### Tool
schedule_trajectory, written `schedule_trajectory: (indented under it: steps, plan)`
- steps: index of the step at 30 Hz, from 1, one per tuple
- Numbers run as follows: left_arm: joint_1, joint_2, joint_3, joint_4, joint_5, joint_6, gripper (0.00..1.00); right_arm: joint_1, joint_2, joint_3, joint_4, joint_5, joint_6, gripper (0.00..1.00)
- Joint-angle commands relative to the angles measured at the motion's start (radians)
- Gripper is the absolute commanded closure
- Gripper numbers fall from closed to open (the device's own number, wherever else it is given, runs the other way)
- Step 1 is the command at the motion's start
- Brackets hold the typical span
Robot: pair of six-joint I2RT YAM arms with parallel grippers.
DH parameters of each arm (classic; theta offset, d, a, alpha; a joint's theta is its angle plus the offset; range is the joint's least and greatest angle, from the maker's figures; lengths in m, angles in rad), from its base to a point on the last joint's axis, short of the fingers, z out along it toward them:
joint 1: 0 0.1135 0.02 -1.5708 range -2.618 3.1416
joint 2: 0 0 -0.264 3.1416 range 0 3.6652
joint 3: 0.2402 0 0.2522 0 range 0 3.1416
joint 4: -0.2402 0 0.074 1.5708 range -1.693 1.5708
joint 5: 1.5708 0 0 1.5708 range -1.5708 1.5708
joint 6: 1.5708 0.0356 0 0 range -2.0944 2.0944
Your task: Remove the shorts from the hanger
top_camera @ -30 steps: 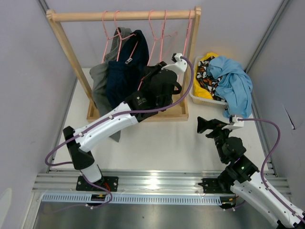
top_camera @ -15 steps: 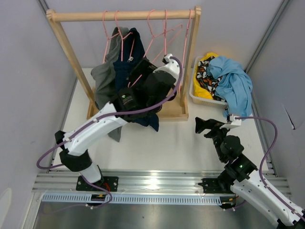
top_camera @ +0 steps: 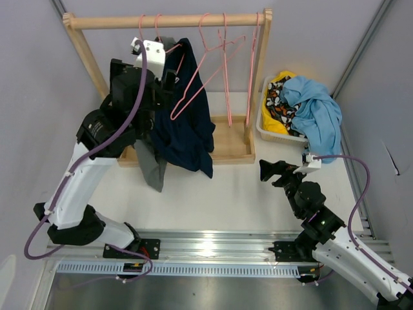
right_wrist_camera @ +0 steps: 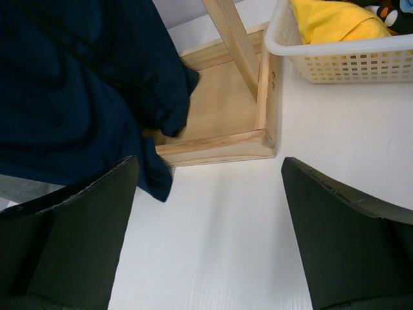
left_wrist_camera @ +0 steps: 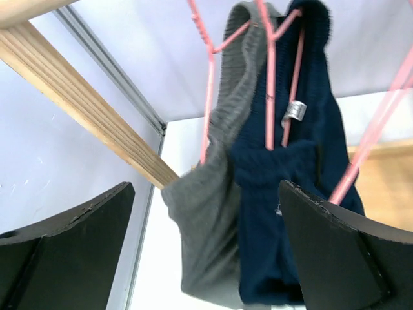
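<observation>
Navy shorts [top_camera: 187, 129] hang from a pink hanger [top_camera: 169, 55] on the wooden rail [top_camera: 193, 20], their lower part draped over the rack's base. Grey shorts [top_camera: 151, 169] hang just left of them on another pink hanger. In the left wrist view the grey shorts [left_wrist_camera: 213, 206] and the navy shorts [left_wrist_camera: 284, 194] fill the middle, each on its pink hanger [left_wrist_camera: 270, 71]. My left gripper [top_camera: 164, 84] [left_wrist_camera: 206, 258] is open, high up at the left of the clothes, holding nothing. My right gripper [top_camera: 271, 171] [right_wrist_camera: 210, 239] is open over the bare table.
Empty pink hangers [top_camera: 226, 58] hang at the rail's right half, one tilted [top_camera: 193, 87] across the navy shorts. The wooden rack base [top_camera: 232, 139] [right_wrist_camera: 219, 145] sits mid-table. A white basket [top_camera: 274, 134] [right_wrist_camera: 348, 61] of clothes with a light blue garment [top_camera: 316, 110] stands at right.
My left gripper opened and swung from the rack's middle up to the left. The navy shorts dropped lower and now hang spread out. My right gripper crept slightly left.
</observation>
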Motion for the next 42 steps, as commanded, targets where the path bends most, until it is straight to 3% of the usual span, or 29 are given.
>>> schedule_trajectory:
  steps: [1, 4, 14, 22, 35, 36, 38, 39, 42]
  plan:
    - [0.078, 0.01, -0.014, 0.079, 0.111, -0.007, 0.01, 0.006, -0.009, 0.006, 0.037, 0.012, 0.01, 0.0]
    - [0.138, 0.051, 0.023, 0.099, 0.181, 0.01, 0.01, 0.007, -0.011, 0.0, 0.035, 0.012, 0.013, 0.0]
    - [0.169, 0.168, 0.161, 0.078, 0.266, -0.007, 0.01, 0.007, 0.006, -0.011, 0.047, 0.016, 0.014, 0.0]
    - [0.207, 0.234, 0.158, 0.114, 0.324, -0.03, 0.03, 0.007, 0.003, -0.012, 0.035, 0.032, -0.001, 0.01]
    - [0.279, 0.306, 0.161, 0.134, 0.396, -0.072, 0.46, 0.007, 0.009, -0.026, 0.044, 0.045, -0.015, 0.01]
    - [0.284, 0.306, 0.155, 0.139, 0.398, -0.075, 0.65, 0.009, 0.011, -0.029, 0.047, 0.045, -0.015, 0.01]
    - [0.29, 0.302, 0.141, 0.148, 0.391, -0.079, 0.81, 0.006, 0.014, -0.031, 0.049, 0.044, -0.015, 0.01]
    - [0.293, 0.302, 0.135, 0.156, 0.387, -0.081, 0.96, 0.007, 0.02, -0.031, 0.052, 0.044, -0.015, 0.01]
    - [0.296, 0.292, 0.121, 0.17, 0.379, -0.082, 1.0, 0.006, 0.029, -0.031, 0.058, 0.039, -0.015, 0.0]
